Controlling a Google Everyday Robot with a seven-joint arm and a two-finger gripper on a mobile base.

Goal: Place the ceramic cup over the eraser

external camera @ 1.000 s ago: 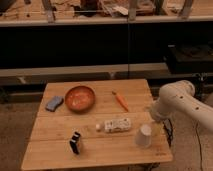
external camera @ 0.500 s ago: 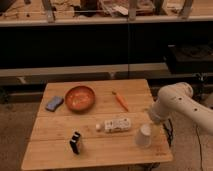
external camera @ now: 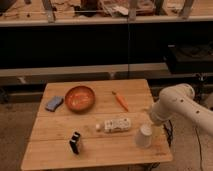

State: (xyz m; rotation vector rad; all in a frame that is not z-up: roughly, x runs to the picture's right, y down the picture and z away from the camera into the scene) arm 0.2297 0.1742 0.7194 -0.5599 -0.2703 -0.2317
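The ceramic cup (external camera: 144, 136) is small, white and tapered, and stands on the wooden table (external camera: 60, 155) near its front right corner. The arm comes in from the right, and its gripper (external camera: 148, 125) is right above the cup, a little higher than its rim. A small black block with a pale stripe, which looks like the eraser (external camera: 75, 142), stands upright near the front left, well apart from the cup.
A clear bottle with a white label (external camera: 115, 125) lies on its side between the eraser and the cup. An orange bowl (external camera: 80, 98), a blue sponge (external camera: 54, 103) and a carrot (external camera: 120, 100) lie further back. Dark shelving stands behind the table.
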